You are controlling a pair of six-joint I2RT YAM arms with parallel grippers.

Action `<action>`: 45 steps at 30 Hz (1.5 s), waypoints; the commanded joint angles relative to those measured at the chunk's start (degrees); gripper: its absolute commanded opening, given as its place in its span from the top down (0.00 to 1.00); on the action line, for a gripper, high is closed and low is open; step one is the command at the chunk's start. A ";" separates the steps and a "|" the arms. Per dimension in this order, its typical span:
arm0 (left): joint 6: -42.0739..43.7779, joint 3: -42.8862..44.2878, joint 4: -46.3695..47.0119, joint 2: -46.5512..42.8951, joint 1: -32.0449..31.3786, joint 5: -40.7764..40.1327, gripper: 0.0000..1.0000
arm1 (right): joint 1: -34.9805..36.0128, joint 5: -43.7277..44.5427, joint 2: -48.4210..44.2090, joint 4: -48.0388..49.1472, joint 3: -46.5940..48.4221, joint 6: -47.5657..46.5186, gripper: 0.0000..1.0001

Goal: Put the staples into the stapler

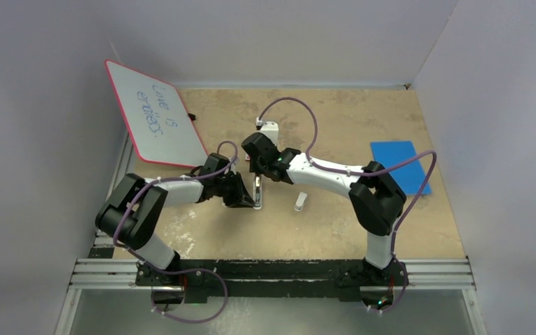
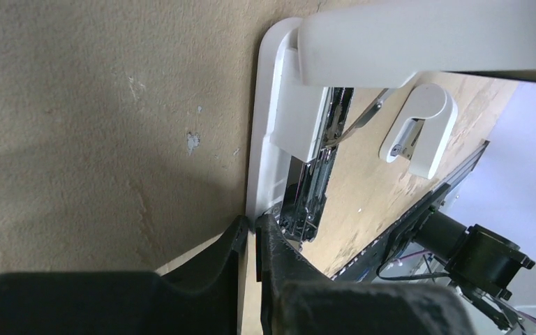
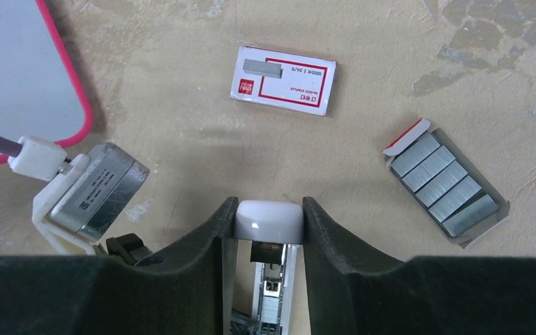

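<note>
The white stapler [image 1: 257,192] lies open in the middle of the table. My left gripper [image 1: 250,200] is shut on the thin edge of its white base [image 2: 269,125]; in the left wrist view the jaws [image 2: 253,225] pinch that edge beside the metal magazine channel [image 2: 319,178]. My right gripper [image 1: 260,169] is shut on the rounded end of the stapler's white top cover [image 3: 269,220] and holds it lifted. A grey ribbed strip [image 3: 271,308] lies in the channel below. Several grey staples blocks [image 3: 445,183] sit in an open tray at the right.
A red-and-white staple box [image 3: 293,87] lies flat beyond the stapler. A small white piece [image 1: 301,202] lies just right of the stapler. A pink-rimmed whiteboard [image 1: 155,115] leans at the back left. A blue sheet [image 1: 398,166] lies at the right.
</note>
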 commanded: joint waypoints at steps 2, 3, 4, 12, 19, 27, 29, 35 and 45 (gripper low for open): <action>-0.79 0.25 1.79 4.12 -1.54 -3.92 0.93 | 2.02 -1.14 -3.58 1.90 -0.90 0.54 0.71; -0.88 0.02 2.02 4.65 -1.56 -3.93 0.93 | 2.48 -1.06 -3.64 1.72 -1.05 0.79 0.71; -0.97 -0.17 2.16 5.10 -1.55 -3.93 0.93 | 2.92 -0.88 -3.68 1.44 -1.14 1.22 0.71; -2.64 -1.73 4.18 6.29 -1.50 -3.10 0.95 | 8.20 4.00 -6.08 -0.83 -5.73 9.34 0.75; -2.95 -1.97 4.99 7.20 -1.50 -2.91 0.96 | 11.90 5.73 -7.23 -1.87 -8.91 12.91 0.78; -2.60 -2.08 5.39 7.75 -1.41 -2.89 0.97 | 14.53 5.69 -5.97 -3.36 -10.00 16.04 0.78; -2.60 -2.15 5.57 7.69 -1.40 -2.89 0.97 | 14.75 5.15 -5.82 -3.27 -10.47 16.45 0.76; -1.84 -2.07 5.40 7.48 -1.32 -2.81 0.97 | 14.84 2.81 -6.62 -1.79 -12.38 17.81 0.65; -0.49 -1.64 4.45 6.75 -1.28 -3.69 0.90 | 14.72 3.38 -9.78 -5.36 -11.79 17.70 0.39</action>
